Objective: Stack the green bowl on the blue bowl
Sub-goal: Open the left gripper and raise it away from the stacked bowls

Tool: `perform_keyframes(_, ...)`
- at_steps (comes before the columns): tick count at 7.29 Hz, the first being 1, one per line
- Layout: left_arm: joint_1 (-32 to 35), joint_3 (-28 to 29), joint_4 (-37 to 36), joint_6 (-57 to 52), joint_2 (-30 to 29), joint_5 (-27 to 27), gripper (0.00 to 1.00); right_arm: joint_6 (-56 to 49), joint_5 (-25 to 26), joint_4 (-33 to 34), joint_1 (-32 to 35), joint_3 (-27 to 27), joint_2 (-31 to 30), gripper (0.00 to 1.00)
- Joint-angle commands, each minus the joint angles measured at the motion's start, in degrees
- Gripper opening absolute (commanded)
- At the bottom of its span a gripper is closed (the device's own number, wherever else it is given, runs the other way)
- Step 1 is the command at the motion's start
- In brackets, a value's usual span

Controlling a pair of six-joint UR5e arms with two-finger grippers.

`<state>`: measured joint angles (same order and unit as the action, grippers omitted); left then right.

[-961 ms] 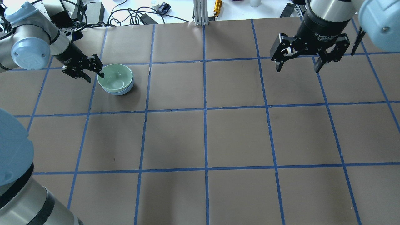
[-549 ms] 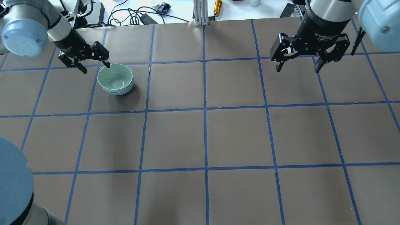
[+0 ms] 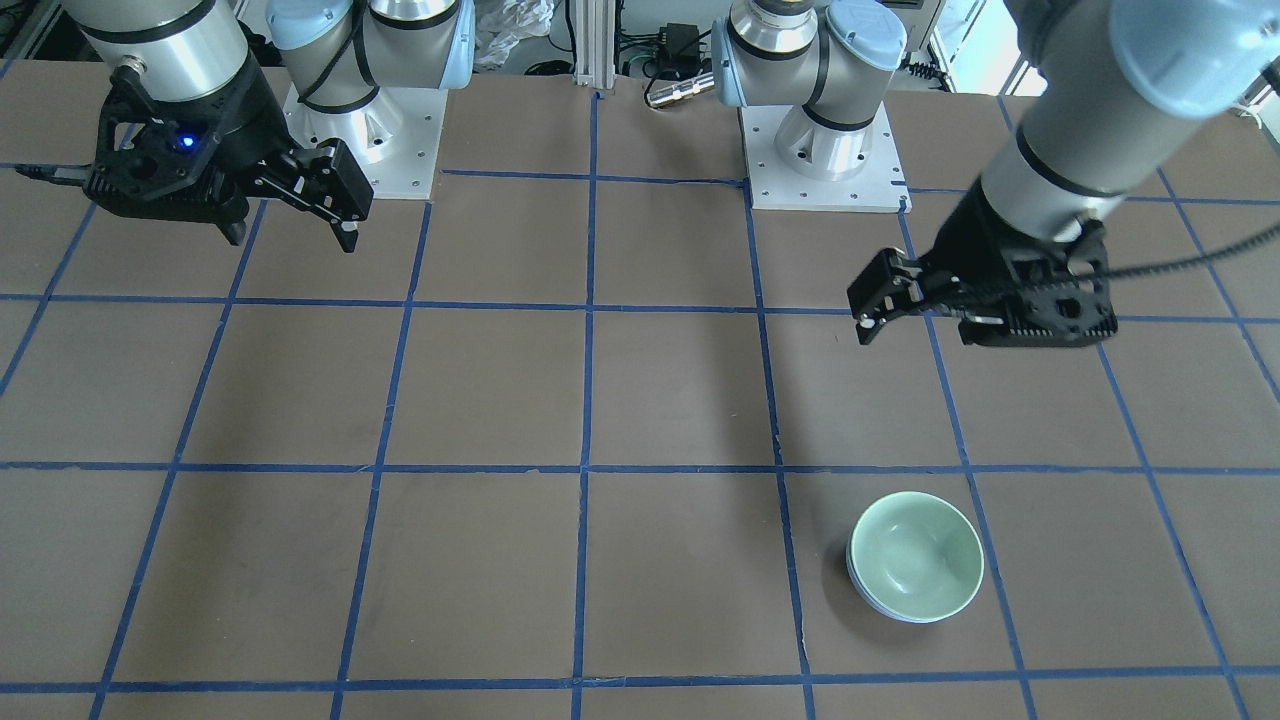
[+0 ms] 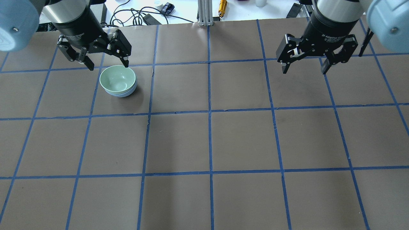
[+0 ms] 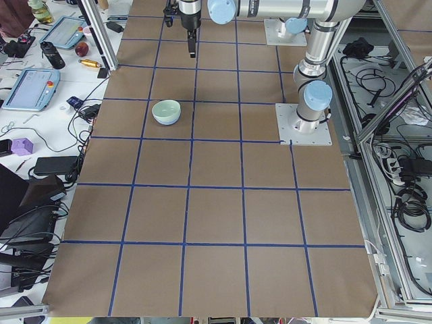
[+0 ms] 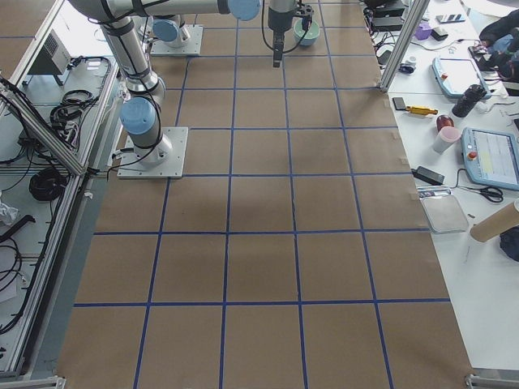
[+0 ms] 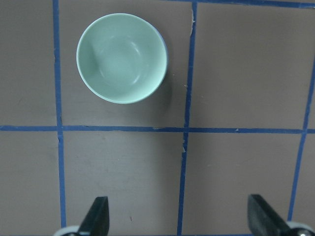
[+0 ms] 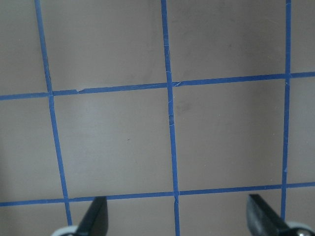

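Note:
The green bowl (image 4: 117, 79) sits nested upright inside the blue bowl (image 4: 124, 95), of which only a thin rim shows below it. The stack stands on the table's far left; it also shows in the front view (image 3: 915, 555) and the left wrist view (image 7: 120, 56). My left gripper (image 4: 108, 66) is open and empty. It hangs above the table on the near side of the bowls and touches neither. My right gripper (image 4: 304, 71) is open and empty, high over the far right of the table.
The brown table (image 4: 211, 140) is marked with a blue tape grid. Cables, a yellow tool (image 4: 222, 6) and an aluminium post (image 4: 204, 12) lie beyond its far edge. Both robot bases (image 3: 820, 150) are bolted at the near side.
My left gripper has lifted away from the green bowl's left rim, risen and moved toward the near edge, and its fingers are wider apart. The bowls and the right arm have not moved.

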<state>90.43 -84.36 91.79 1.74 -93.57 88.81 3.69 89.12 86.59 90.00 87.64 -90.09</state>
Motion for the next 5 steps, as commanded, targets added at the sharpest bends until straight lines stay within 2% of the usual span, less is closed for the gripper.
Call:
perform_keyframes(1, 1.4, -2.6, 0.4, 0.8, 2.8, 0.3, 1.00, 0.0, 0.0, 0.0, 0.0, 0.0, 0.0, 1.00)
perform_keyframes(5, -1.2, -2.9, 0.5, -2.4, 3.7, 0.4, 1.00, 0.0, 0.0, 0.1, 0.0, 0.0, 0.0, 1.00)
